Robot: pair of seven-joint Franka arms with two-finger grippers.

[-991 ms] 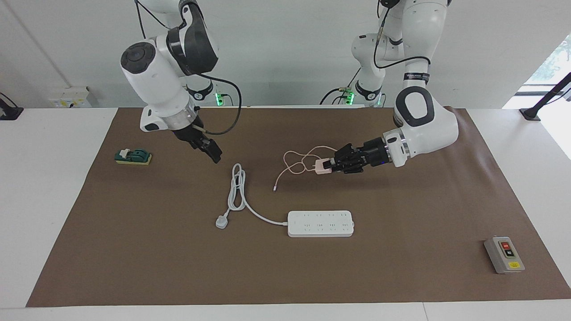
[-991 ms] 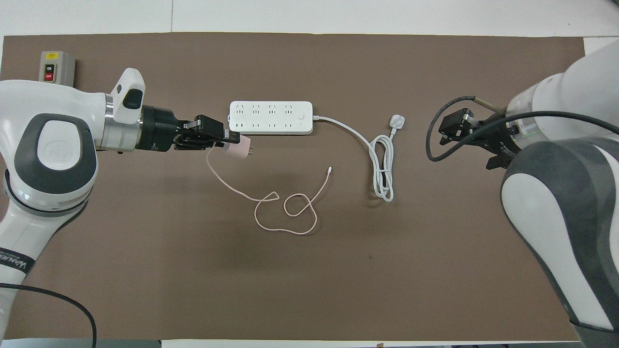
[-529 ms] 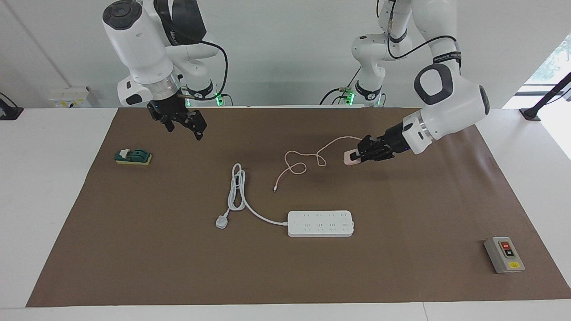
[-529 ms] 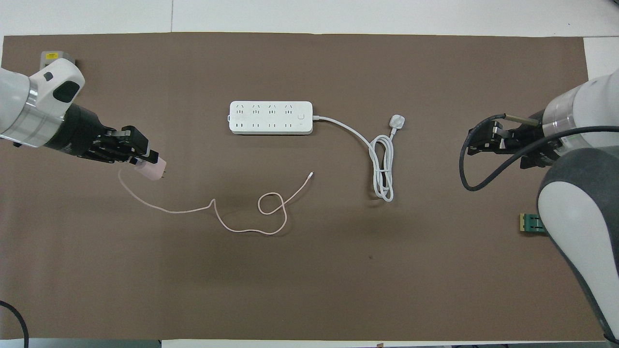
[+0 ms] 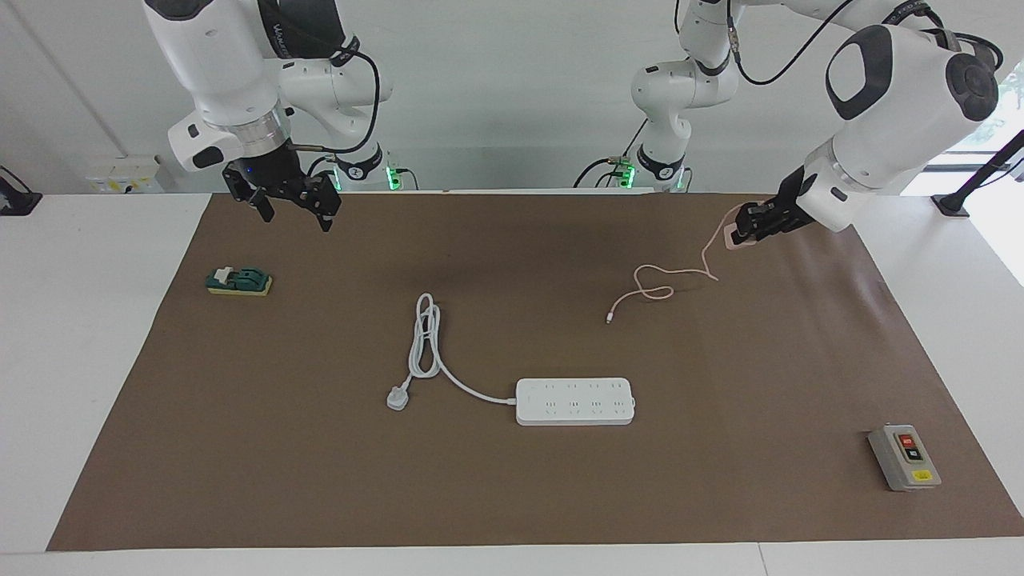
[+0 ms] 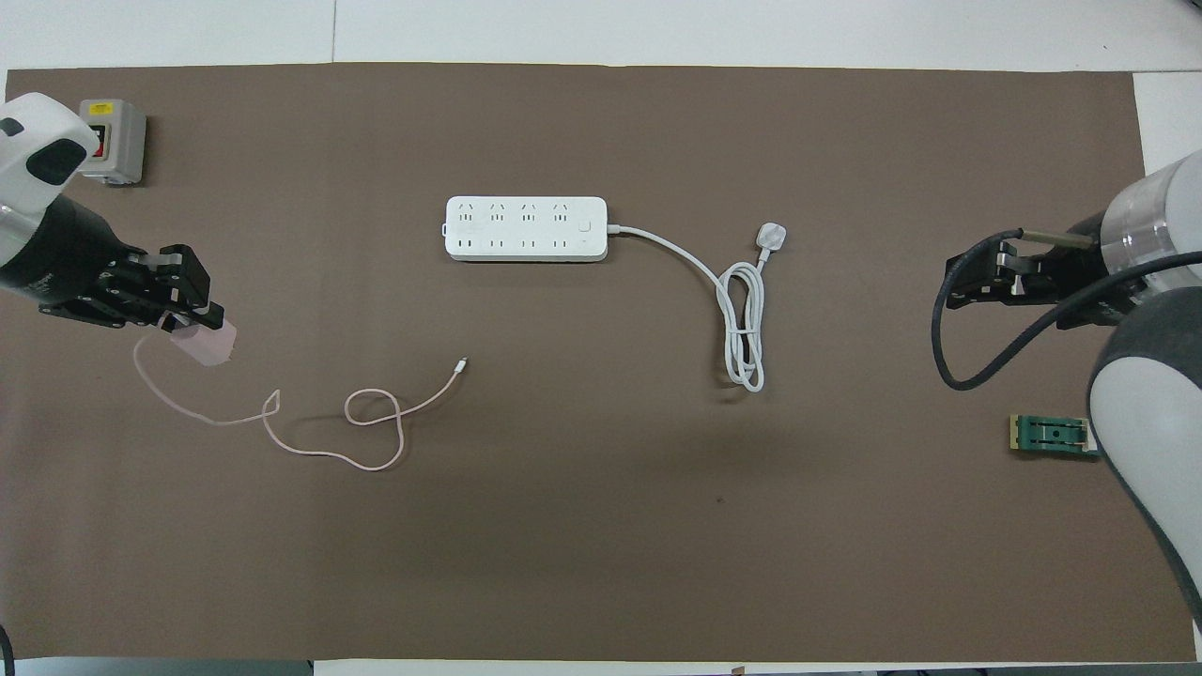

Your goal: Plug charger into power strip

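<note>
Charger (image 5: 732, 237) apparently clamped in raised left pincer (image 5: 742, 233), right pincer (image 5: 292, 210) open

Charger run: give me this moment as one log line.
left gripper: shut on charger, raised, cable trailing on mat | right gripper: open, waiting | power strip: nothing plugged in

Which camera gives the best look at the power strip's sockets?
The overhead view: it looks steeply down on the power strip, so both rows of outlets read clearly. The facing view shows the strip whole and unobstructed too, but at a slant, with its sockets only as faint marks.
</note>
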